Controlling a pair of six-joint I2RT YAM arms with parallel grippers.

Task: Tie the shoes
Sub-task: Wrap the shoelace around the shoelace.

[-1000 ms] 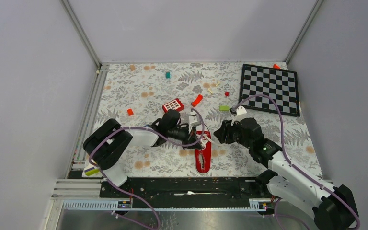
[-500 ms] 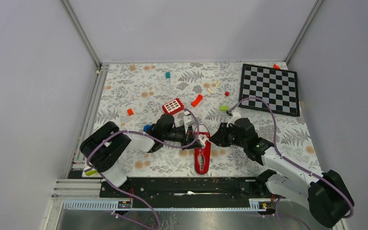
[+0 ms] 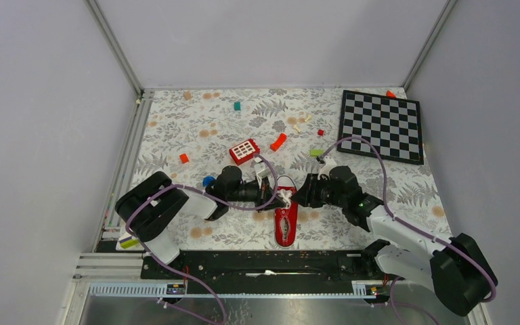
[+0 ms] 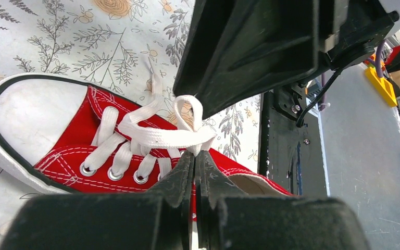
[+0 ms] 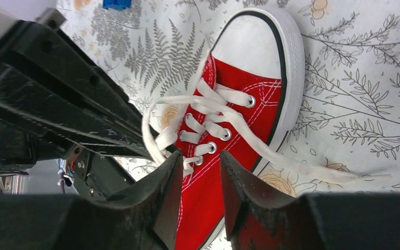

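Checkered board, red block

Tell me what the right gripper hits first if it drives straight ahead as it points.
Most likely the red sneaker: the right gripper points at its laced upper, white laces nearest. Depth is hard to judge.

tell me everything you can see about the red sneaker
The red sneaker is a small canvas low-top with white rubber sole, white toe cap, metal eyelets and white laces, crossed but loose, one end trailing on the floral tablecloth. It stands upright, sole down, between the arms. The left gripper is shut right at the laces; the right gripper hovers open over them.
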